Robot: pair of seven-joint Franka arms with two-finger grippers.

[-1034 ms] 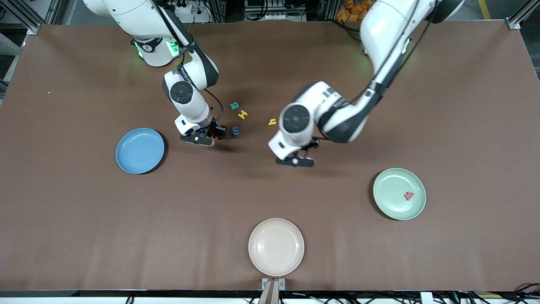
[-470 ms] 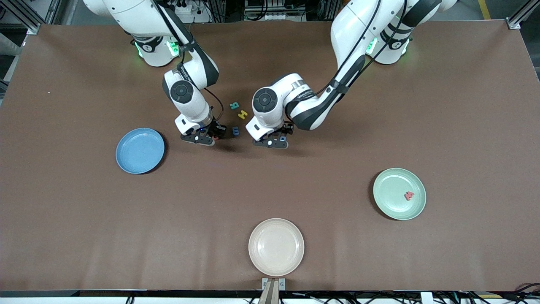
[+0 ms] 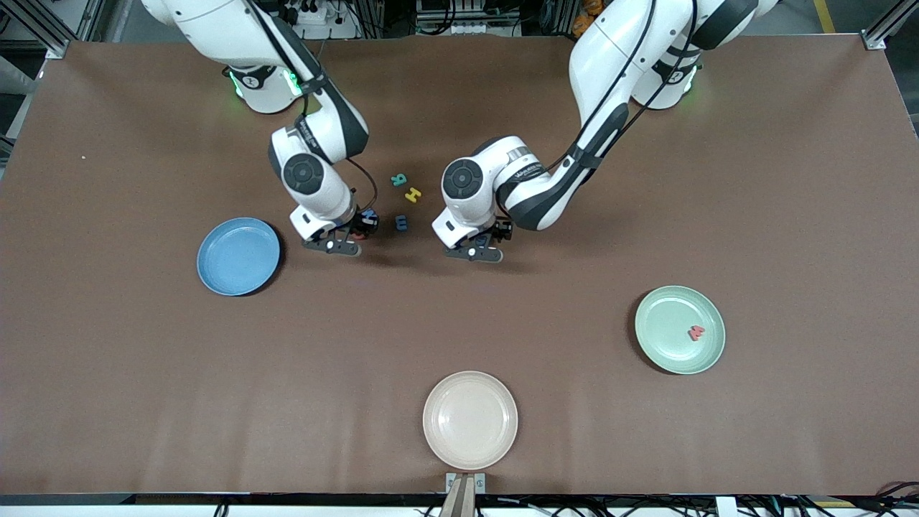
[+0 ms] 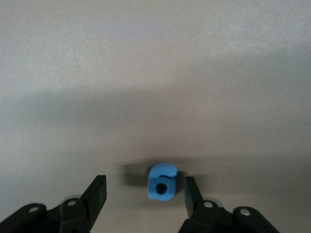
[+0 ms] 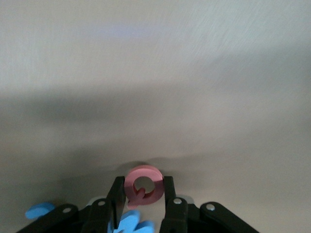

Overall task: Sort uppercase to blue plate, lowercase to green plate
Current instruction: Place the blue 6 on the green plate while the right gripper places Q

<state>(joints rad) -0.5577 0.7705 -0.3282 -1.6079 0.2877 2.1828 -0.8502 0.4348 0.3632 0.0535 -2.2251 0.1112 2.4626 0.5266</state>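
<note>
Both grippers now work: right gripper (image 5: 141, 193) jaws clamp the red Q (image 5: 142, 186), while the left gripper (image 4: 146, 196) (just arrived from nearer the green plate (image 3: 679, 329)) holds jaws apart around the blue g (image 4: 162, 181).

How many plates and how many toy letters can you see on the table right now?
Plates: 3 (blue plate, green plate, cream plate)
Letters in view: 7 (teal R, yellow H, blue W, another blue letter, red w, blue g, red Q)
Total: 10
</note>
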